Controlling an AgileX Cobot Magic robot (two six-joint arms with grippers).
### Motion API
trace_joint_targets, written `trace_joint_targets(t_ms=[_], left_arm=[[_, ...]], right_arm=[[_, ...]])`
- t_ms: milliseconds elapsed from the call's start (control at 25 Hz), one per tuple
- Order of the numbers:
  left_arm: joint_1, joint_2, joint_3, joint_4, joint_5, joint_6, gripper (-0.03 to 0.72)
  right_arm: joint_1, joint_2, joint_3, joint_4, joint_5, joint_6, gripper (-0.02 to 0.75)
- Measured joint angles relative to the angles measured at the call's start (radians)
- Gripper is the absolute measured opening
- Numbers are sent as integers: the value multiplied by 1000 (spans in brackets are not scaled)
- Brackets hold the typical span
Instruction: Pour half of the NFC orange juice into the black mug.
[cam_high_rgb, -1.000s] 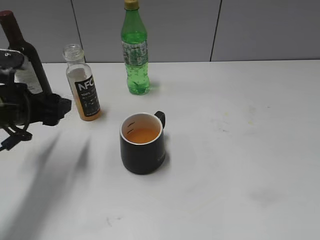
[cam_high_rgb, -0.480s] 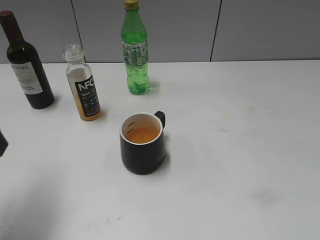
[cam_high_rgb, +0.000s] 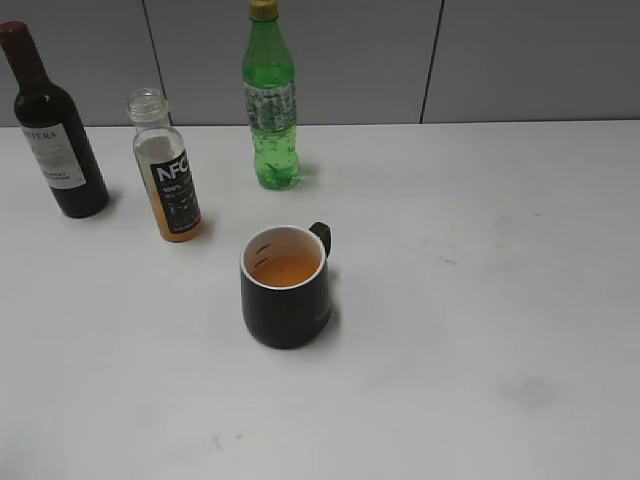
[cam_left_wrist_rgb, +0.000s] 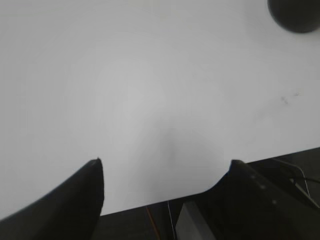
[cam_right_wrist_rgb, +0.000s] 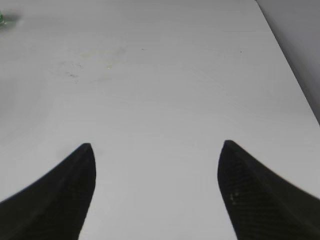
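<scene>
White matte table, faintly scuffed and stained, with small dark specks near the front edge. Behind it, a grey panelled wall split by dark vertical seams.

NFC orange juice upright at left rear, long axis close to vertical, perhaps leaning a touch to the left, open threaded neck pointing up, no cap on it. Black label turned toward the camera, white lettering readable; orange liquid visible low in the bottle, clear and empty-looking above the label. Dark wine bottle just to its left, upright, apart from it. Green soda bottle upright further back and to the right, yellow-capped.

Black mug forward of the juice bottle, near the table's middle, standing upright with mouth up, handle pointing to the rear right. Orange liquid inside, well below the white rim.

Left gripper spread wide, holding nothing, above bare table near its front edge; a dark round shape in the far corner of that view, probably the mug, too blurred to be sure. Right gripper likewise spread wide and empty over bare table.
</scene>
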Motion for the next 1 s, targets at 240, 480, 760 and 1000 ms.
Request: trace_joint_targets(t_ms=[240, 480, 760, 1000], left_arm=[[0, -374, 148, 38, -9, 0, 582], [0, -650, 226, 63, -46, 0, 582], [0, -693, 254, 55, -101, 0, 581], [0, -693, 254, 54, -114, 0, 581]], right_arm=[[0, 0, 0, 0, 0, 0, 575], [0, 0, 0, 0, 0, 0, 575], [0, 0, 0, 0, 0, 0, 575], [0, 0, 0, 0, 0, 0, 575]])
